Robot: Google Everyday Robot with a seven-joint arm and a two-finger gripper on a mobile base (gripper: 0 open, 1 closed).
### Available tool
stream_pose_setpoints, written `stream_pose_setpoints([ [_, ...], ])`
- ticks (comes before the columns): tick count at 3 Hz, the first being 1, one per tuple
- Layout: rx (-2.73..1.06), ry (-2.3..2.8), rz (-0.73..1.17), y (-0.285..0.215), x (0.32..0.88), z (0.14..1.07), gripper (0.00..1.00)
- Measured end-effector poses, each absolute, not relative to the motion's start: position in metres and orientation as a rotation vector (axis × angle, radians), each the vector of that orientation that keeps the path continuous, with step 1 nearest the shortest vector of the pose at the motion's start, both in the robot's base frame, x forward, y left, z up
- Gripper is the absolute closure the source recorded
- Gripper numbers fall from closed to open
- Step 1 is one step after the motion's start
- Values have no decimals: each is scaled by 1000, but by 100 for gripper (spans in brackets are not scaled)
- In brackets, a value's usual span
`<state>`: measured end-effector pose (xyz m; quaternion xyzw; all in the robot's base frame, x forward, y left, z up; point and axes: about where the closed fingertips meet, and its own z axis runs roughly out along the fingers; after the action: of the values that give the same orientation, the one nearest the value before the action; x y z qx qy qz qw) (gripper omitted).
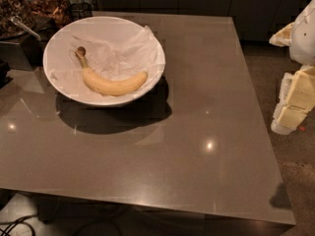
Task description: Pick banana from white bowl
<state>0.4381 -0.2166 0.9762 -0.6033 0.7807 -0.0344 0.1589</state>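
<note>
Saw gripper (294, 100) off the desk's (197, 146) right edge, couldn't tell open or closed, probably risked snagging paper (123, 50) or shoving the bowl (47, 58) instead of banana (113, 85).

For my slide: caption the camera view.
A banana lies in the paper-lined white bowl on the table; gripper hovers at the right edge.

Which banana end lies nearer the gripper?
On the banana, the blunt end: it points right toward the gripper off the table; the dark-tipped stem points away, back-left.
</note>
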Motion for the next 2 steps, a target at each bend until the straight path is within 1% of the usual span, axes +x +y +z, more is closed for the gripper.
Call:
stream_pose_setpoints([
  [1,-1724,2230,-99,-216,438,977,0],
  [2,-1765,2286,-121,-194,437,982,0],
])
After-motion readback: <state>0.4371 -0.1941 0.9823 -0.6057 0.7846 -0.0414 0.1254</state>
